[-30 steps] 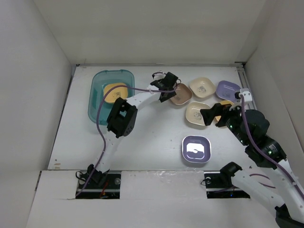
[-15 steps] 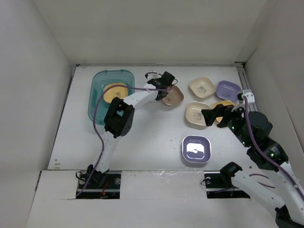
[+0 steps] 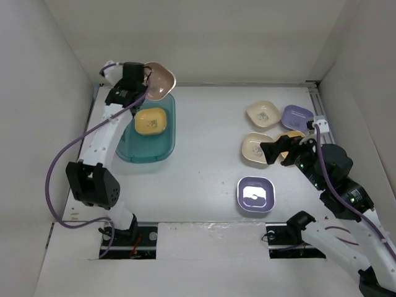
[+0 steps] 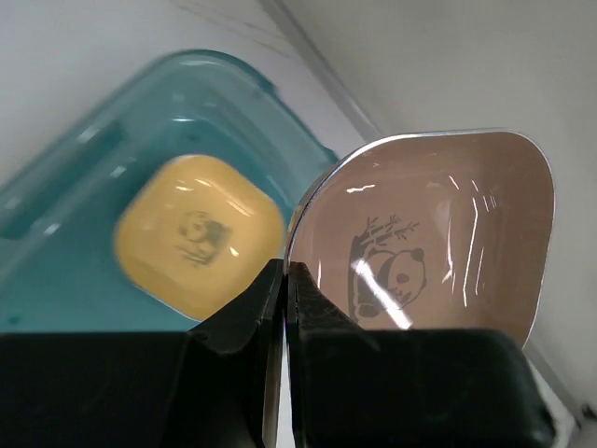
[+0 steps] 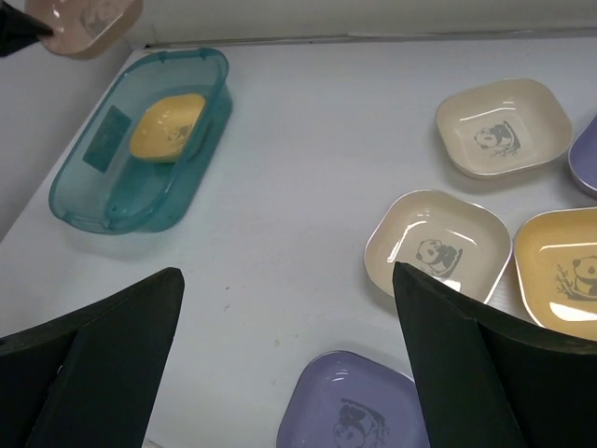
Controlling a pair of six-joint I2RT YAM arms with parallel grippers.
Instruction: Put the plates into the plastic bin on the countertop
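My left gripper is shut on the rim of a brown-pink plate and holds it tilted, high above the far end of the teal plastic bin. The left wrist view shows the pinch on this plate. One yellow-orange plate lies in the bin. My right gripper is open and empty above the white countertop, by two cream plates, two lavender plates and a partly hidden yellow-orange plate.
White walls close in the countertop on the left, back and right. The bin stands near the left wall. The left arm's purple cable hangs down the left side.
My left gripper has lifted the brown-pink plate from the group at the right and carried it left and up, over the bin's far end. The right arm has barely moved.
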